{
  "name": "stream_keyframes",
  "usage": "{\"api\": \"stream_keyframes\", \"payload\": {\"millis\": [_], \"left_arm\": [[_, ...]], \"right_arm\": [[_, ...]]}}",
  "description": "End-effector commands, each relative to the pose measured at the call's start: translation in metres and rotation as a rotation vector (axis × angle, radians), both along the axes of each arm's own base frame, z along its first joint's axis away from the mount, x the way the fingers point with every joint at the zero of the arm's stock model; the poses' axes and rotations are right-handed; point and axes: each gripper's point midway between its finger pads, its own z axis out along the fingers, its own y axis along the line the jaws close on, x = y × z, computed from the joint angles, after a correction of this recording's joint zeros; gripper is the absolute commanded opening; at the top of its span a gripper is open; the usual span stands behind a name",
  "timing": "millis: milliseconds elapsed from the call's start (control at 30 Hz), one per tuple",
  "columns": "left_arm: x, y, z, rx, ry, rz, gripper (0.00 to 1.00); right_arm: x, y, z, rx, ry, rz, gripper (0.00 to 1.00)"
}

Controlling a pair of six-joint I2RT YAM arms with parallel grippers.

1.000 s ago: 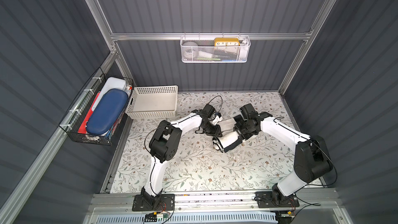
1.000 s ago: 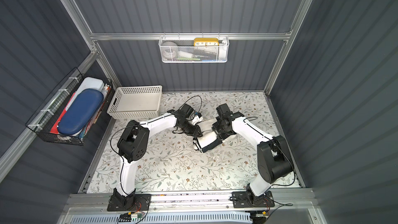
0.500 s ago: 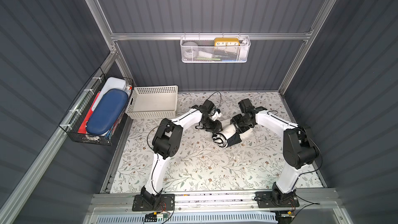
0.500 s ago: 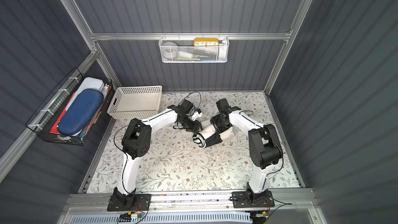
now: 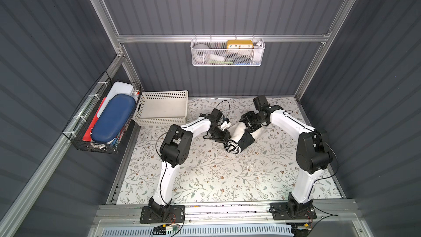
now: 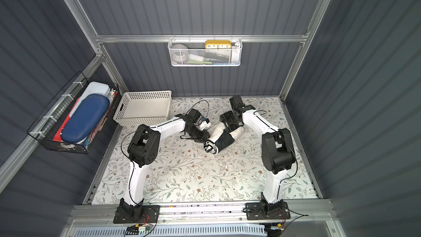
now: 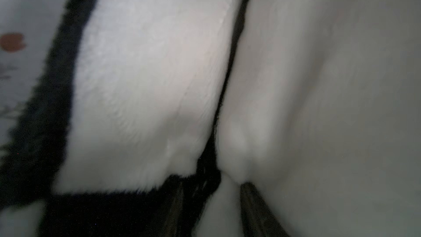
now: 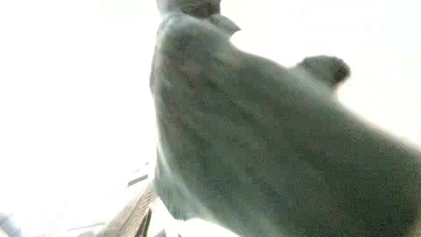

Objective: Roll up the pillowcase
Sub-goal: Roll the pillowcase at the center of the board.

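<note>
- The basket (image 5: pixel 163 108) sat empty at the table's (image 5: pixel 205 178) back left corner, well apart from the work.
- The left gripper (image 5: pixel 225 136) lay low against the left flank of the pillowcase (image 5: pixel 239 139), touching it. In the left wrist view its two dark fingers (image 7: pixel 252 204) stood apart with a fold of plush between them. Whether they pinched that fold or merely straddled it could not be told.
- The pillowcase lay as a thick black-and-cream roll in the table's back half, about midway between the left and right edges. Its long axis ran on a diagonal, with the spiral end toward the front left and the other end toward the back right. In both top views unrolled cream cloth still lay behind the roll, so the rolling was still under way.
- The right gripper (image 5: pixel 250 126) bore down on the roll's back right end. Its wrist view was washed out and filled with cloth, so the state of its jaws could not be told.
- Each arm touched the roll, the left along the side and the right at the far end, with the roll lying between them. Any further tuck or release probably turned on that diagonal: force across the axis would tighten the roll, and force along it could slide the layers out of the spiral.
</note>
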Motion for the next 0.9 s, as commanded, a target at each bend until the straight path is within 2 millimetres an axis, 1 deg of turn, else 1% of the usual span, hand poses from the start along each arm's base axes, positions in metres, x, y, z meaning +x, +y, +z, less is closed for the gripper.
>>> {"api": "stream_keyframes", "payload": {"millis": [0, 100, 167, 200, 233, 267, 333, 400, 433, 467, 533, 567, 600, 633, 667, 700, 767, 833, 867], "left_arm": [[-0.013, 0.000, -0.020, 0.025, 0.067, -0.027, 0.44], [-0.008, 0.000, -0.008, 0.010, 0.060, -0.006, 0.48], [0.002, 0.005, 0.007, 0.000, 0.041, 0.036, 0.55], [0.008, 0.008, 0.020, -0.019, 0.030, 0.057, 0.61], [0.015, 0.014, 0.030, -0.029, 0.023, 0.088, 0.74], [0.020, 0.018, 0.040, -0.039, 0.014, 0.107, 0.92], [0.030, 0.028, 0.060, -0.064, -0.006, 0.139, 0.93], [0.035, 0.033, 0.075, -0.074, -0.028, 0.157, 0.96], [0.036, 0.035, 0.078, -0.071, -0.035, 0.166, 0.96], [0.037, 0.038, 0.077, -0.058, -0.042, 0.172, 0.96], [0.043, 0.044, 0.065, -0.027, -0.037, 0.194, 0.96], [0.047, 0.047, 0.061, -0.025, -0.037, 0.192, 0.94], [0.051, 0.049, 0.059, -0.018, -0.039, 0.194, 0.91], [0.054, 0.051, 0.064, -0.013, -0.049, 0.208, 0.90], [0.057, 0.051, 0.073, -0.017, -0.072, 0.219, 0.90], [0.060, 0.051, 0.088, -0.033, -0.105, 0.233, 0.89], [0.067, 0.051, 0.120, -0.059, -0.166, 0.255, 0.87], [0.077, 0.048, 0.158, -0.100, -0.239, 0.274, 0.85], [0.072, 0.047, 0.170, -0.131, -0.233, 0.274, 0.82]], "right_arm": [[0.007, 0.018, -0.003, 0.037, -0.006, 0.032, 0.64], [0.009, 0.018, -0.018, 0.024, 0.001, 0.020, 0.64], [0.012, 0.014, -0.027, 0.003, 0.000, 0.004, 0.63], [0.015, 0.013, -0.031, -0.004, -0.007, -0.002, 0.63], [0.018, 0.012, -0.036, 0.000, -0.003, -0.010, 0.63], [0.025, 0.015, -0.036, 0.020, -0.021, -0.013, 0.63], [0.034, 0.019, -0.037, 0.050, -0.029, -0.020, 0.63], [0.041, 0.021, -0.036, 0.044, -0.040, -0.025, 0.63], [0.045, 0.025, -0.034, 0.061, -0.048, -0.024, 0.63], [0.046, 0.026, -0.033, 0.065, -0.043, -0.018, 0.63], [0.045, 0.029, -0.028, 0.058, -0.038, 0.000, 0.64], [0.045, 0.029, -0.026, 0.059, -0.042, -0.003, 0.64], [0.047, 0.028, -0.024, 0.058, -0.050, -0.013, 0.64], [0.048, 0.026, -0.024, 0.048, -0.057, -0.020, 0.65], [0.048, 0.022, -0.027, 0.027, -0.047, -0.029, 0.65], [0.050, 0.022, -0.029, 0.019, -0.045, -0.030, 0.65], [0.051, 0.025, -0.038, 0.032, -0.025, -0.021, 0.66], [0.049, 0.030, -0.051, 0.040, 0.004, -0.021, 0.66], [0.050, 0.030, -0.055, 0.046, 0.007, -0.034, 0.66]]}}
